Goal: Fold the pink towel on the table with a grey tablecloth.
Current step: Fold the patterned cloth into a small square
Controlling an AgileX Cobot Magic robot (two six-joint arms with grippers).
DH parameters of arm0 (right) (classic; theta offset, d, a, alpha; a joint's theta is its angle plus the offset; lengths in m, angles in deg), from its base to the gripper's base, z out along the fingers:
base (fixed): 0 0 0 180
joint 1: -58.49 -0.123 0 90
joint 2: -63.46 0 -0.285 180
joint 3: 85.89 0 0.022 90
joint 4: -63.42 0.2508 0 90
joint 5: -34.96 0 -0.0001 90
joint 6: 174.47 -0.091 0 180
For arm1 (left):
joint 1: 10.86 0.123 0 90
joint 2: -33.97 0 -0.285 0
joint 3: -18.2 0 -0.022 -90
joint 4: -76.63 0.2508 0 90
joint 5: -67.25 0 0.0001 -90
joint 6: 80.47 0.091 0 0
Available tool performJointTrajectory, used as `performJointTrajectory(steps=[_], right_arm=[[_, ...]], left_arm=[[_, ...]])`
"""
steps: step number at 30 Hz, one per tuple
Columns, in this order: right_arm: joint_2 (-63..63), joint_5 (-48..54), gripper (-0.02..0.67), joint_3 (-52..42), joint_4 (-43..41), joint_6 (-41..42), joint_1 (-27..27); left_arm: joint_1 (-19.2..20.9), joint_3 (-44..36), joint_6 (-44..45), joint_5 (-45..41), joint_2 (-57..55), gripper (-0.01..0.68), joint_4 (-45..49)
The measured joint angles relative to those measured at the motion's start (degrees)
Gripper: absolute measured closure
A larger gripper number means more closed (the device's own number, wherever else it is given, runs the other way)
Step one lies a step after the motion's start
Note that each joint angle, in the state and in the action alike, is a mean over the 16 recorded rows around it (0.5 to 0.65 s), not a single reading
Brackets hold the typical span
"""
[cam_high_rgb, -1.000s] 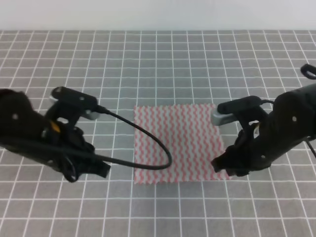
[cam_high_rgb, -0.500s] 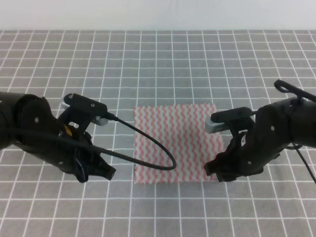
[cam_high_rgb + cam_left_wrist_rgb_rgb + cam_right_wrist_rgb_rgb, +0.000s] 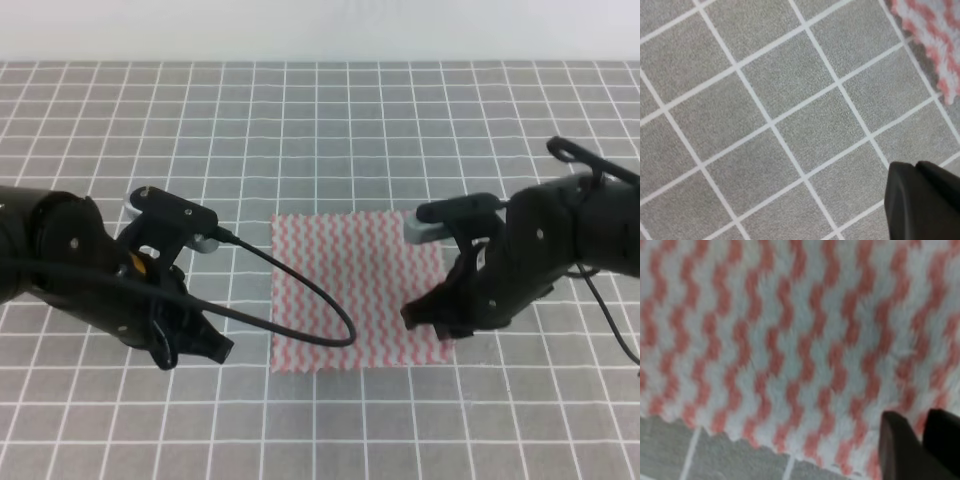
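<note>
The pink towel (image 3: 350,285) lies flat and unfolded on the table with a grey tablecloth (image 3: 320,120). My left gripper (image 3: 218,350) is low over the bare cloth, about one grid square left of the towel's front left corner. In the left wrist view the left gripper (image 3: 916,167) has its fingers pressed together, with the towel's corner (image 3: 935,40) at the top right. My right gripper (image 3: 420,315) is over the towel's right front part. In the right wrist view the right gripper (image 3: 922,420) looks shut, just above the towel (image 3: 780,340) near its edge.
A black cable (image 3: 310,295) from the left arm loops across the towel's left part. The grid cloth (image 3: 765,125) surrounds the towel on all sides. A white wall (image 3: 320,30) borders the far edge of the table.
My right gripper has moved left and away from me, from beside the towel's front right corner onto the towel. The left arm shifted right and lower a second ago and has since held still.
</note>
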Motion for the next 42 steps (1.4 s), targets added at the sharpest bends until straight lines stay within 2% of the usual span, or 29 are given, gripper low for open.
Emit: performJointTrajectory(steps=[3,8,12,18,25,30,37,42], right_arm=[[0.0,1.1,0.575,1.7,-0.4,0.0,0.0],[0.0,3.8,0.640,4.0,-1.9,0.0,0.0],[0.0,6.3,0.633,5.1,-3.2,0.0,0.0],[0.2,9.4,0.546,5.6,-4.8,-0.2,0.0],[1.5,11.3,0.424,5.7,-4.8,-1.3,0.0],[3.2,11.6,0.378,5.7,-4.4,-2.2,0.0],[4.8,11.0,0.383,5.7,-3.6,-2.9,0.0],[5.2,10.5,0.439,5.7,-3.1,-3.0,0.0]], left_arm=[[0.0,0.0,1.0,-0.1,-0.1,0.625,0.2],[0.0,0.0,2.6,-0.4,-0.1,0.523,0.4],[0.0,0.0,3.5,-0.6,-0.1,0.437,0.2],[0.0,0.0,3.6,-0.6,-0.1,0.341,-0.2],[0.0,0.0,3.6,-0.5,-0.2,0.330,-0.4],[0.0,0.0,3.6,-0.5,-0.2,0.330,-0.4],[0.0,0.0,3.6,-0.4,0.0,0.329,-0.5],[0.0,0.0,3.7,-0.3,0.0,0.329,-0.5]])
